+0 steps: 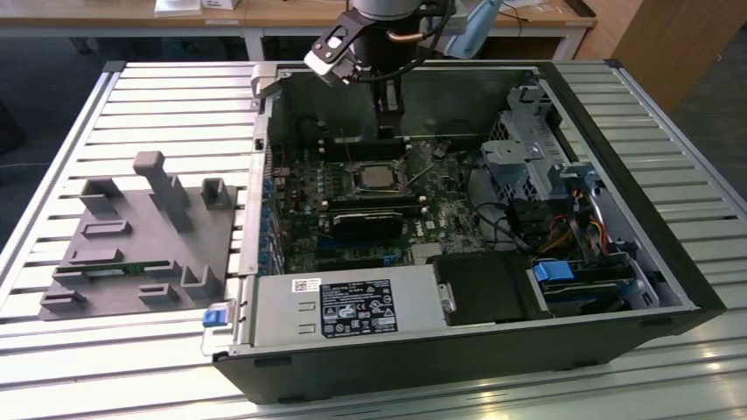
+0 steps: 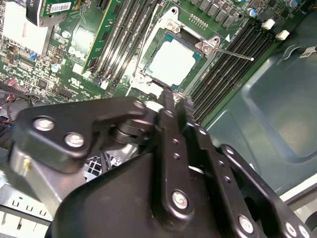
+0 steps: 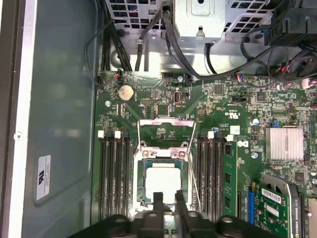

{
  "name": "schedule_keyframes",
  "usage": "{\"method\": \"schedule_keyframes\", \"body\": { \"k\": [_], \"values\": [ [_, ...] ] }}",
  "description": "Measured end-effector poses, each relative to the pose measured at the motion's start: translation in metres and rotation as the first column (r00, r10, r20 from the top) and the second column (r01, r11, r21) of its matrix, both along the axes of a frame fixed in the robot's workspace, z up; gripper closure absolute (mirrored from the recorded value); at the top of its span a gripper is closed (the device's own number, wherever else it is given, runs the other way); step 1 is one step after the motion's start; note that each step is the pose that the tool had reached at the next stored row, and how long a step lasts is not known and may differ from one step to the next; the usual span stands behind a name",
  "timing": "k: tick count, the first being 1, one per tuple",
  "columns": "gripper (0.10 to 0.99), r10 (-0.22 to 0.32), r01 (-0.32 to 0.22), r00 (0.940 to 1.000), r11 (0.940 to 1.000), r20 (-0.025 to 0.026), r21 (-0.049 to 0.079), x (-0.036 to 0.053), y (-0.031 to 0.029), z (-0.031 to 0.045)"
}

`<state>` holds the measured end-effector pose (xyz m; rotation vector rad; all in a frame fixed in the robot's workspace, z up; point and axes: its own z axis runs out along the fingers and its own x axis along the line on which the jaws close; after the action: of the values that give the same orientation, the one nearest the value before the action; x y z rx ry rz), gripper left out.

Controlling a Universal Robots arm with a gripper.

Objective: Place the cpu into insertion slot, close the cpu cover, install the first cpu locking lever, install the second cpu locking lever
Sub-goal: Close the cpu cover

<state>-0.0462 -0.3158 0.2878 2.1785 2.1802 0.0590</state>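
We find the cpu (image 3: 161, 182) seated in the insertion slot (image 3: 142, 181) just beyond the gripper's (image 3: 168, 199) slightly parted, empty fingers (image 3: 157, 201), the cpu cover (image 3: 161, 154) still raised and the 2 locking levers (image 2: 234, 54) unlatched.

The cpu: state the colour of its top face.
The cpu is pale silvery metal; it shows best in the second wrist view.
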Motion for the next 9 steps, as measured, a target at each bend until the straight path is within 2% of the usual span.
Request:
{"method": "schedule_keyframes", "body": {
  "k": [1, 3, 9],
  "values": [
    [0.871, 0.000, 0.000, 1.0000, 1.0000, 0.0000, 0.000, 0.0000, 0.0000, 0.0002],
    [0.980, 0.000, 0.000, 1.0000, 1.0000, 0.0000, 0.000, 0.0000, 0.0000, 0.0006],
    [0.980, 0.000, 0.000, 1.0000, 1.0000, 0.0000, 0.000, 0.0000, 0.0000, 0.0018]
  ]
}}
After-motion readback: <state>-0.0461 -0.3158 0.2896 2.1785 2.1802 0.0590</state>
